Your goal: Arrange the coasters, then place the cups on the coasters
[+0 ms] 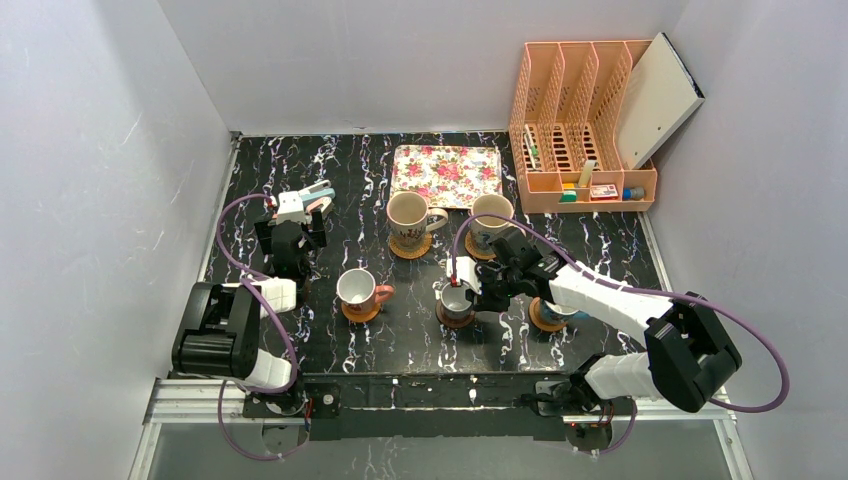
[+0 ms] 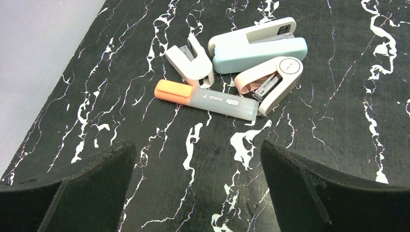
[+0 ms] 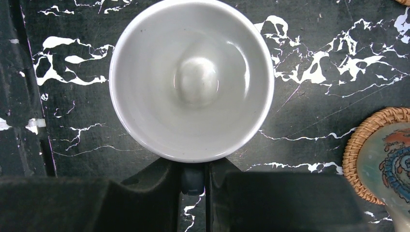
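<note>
My right gripper (image 3: 193,169) is shut on the blue handle (image 3: 192,178) of the small whitish cup (image 3: 191,79). In the top view this cup (image 1: 456,297) is over the dark brown coaster (image 1: 455,320); whether it rests on it I cannot tell. Two cream cups (image 1: 408,214) (image 1: 490,215) stand on coasters (image 1: 410,247) (image 1: 474,250) at the back. The white cup with a reddish handle (image 1: 357,288) sits on an orange coaster (image 1: 360,312). The blue cup (image 1: 557,313) on a woven coaster (image 3: 358,145) is partly hidden by the right arm. My left gripper (image 2: 198,145) is open over bare table.
Three staplers (image 2: 256,46) and an orange-capped highlighter (image 2: 208,100) lie just ahead of the left gripper. A floral tray (image 1: 447,175) lies at the back centre. An orange file rack (image 1: 580,130) with a white board stands at the back right.
</note>
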